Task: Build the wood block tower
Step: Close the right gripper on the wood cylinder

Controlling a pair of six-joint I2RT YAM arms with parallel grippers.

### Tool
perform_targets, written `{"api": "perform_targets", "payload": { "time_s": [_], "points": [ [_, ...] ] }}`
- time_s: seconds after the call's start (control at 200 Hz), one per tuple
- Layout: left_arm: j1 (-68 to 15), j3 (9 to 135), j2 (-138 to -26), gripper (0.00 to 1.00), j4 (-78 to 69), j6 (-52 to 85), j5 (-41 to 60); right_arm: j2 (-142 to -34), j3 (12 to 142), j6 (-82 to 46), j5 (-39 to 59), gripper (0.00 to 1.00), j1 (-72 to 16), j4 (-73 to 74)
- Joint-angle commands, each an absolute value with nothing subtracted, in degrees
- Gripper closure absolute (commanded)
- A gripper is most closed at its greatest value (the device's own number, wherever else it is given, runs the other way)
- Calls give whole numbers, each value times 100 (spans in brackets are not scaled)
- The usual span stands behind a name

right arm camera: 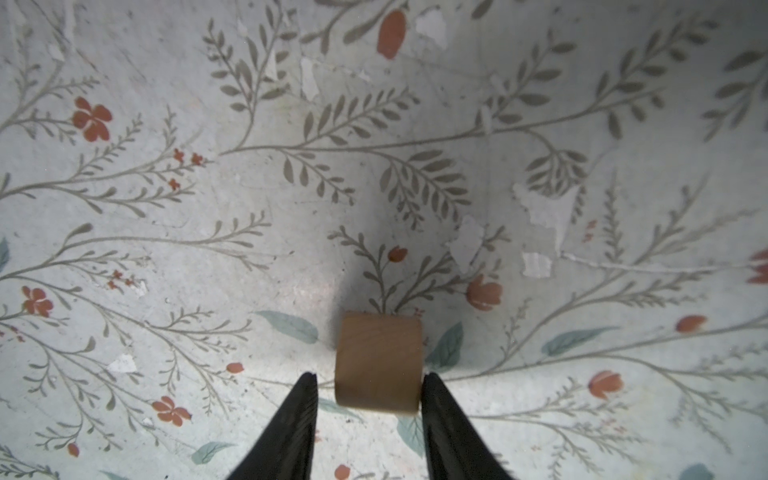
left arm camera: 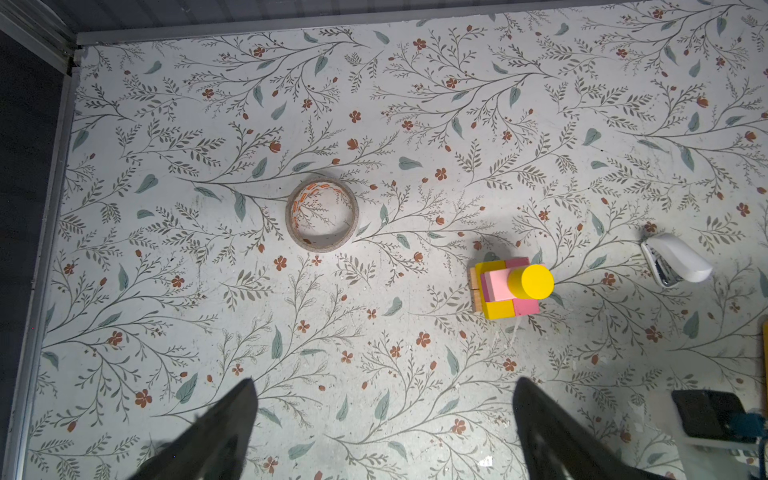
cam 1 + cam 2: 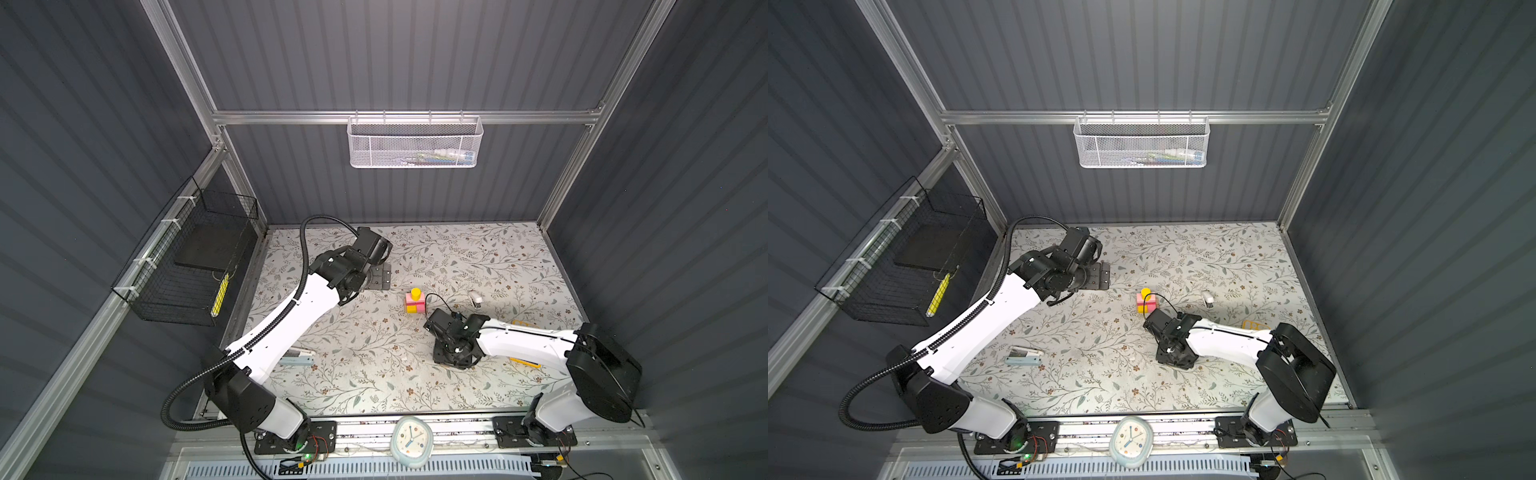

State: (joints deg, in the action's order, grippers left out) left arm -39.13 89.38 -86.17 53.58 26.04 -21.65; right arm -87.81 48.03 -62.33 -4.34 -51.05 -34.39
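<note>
Two arms work over one flowered table (image 3: 365, 374), and it holds one tower (image 3: 414, 301) and one loose block. The tower stands near the middle of the table in both top views, just beyond the right arm's wrist, with one small white stapler (image 3: 475, 299) near it on the right. It is a compact stack. One yellow cylinder (image 2: 531, 281) sits on top of one pale pink block (image 2: 494, 284), and these rest on a square base of yellow and deeper pink pieces. Only the left wrist view shows the plain tan edges (image 2: 475, 291) along one side of that base. That view alone also shows one roll of tape (image 2: 290, 216) lying flat, well apart from the tower. The left gripper (image 2: 384, 381) hangs above bare table with its jaws spread wide and nothing between them. The loose block is a squarish tan piece (image 1: 378, 365). It shows only in the right wrist view, since in the top views the right arm's wrist hides it. The right gripper (image 1: 370, 376) has its jaws narrowed around this block. One finger (image 1: 434, 399) touches its side and the other (image 1: 303, 399) is just beside it with a thin gap, so the block is not clamped. One yellow-orange calculator (image 3: 1253, 324) peeks out from behind the right arm. One round clock (image 3: 412, 442) lies at the front edge.
</note>
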Motion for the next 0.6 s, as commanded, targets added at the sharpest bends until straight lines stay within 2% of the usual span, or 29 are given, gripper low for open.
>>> {"api": "perform_targets", "payload": {
  "time_s": [0.0, 0.195, 0.595],
  "points": [
    [-3858, 8965, -8675, 4, 5467, 2525, -2154, -8901, 4898, -6177, -468, 56, -5109, -3620],
    [-3854, 8947, -8662, 4, 5467, 2531, -2158, -8965, 4920, -6152, -444, 56, -5115, -3622],
    [-3840, 8939, -8675, 4, 5466, 2550, -2127, -8930, 4898, -6156, -458, 69, -5115, -3664]
  ]
}}
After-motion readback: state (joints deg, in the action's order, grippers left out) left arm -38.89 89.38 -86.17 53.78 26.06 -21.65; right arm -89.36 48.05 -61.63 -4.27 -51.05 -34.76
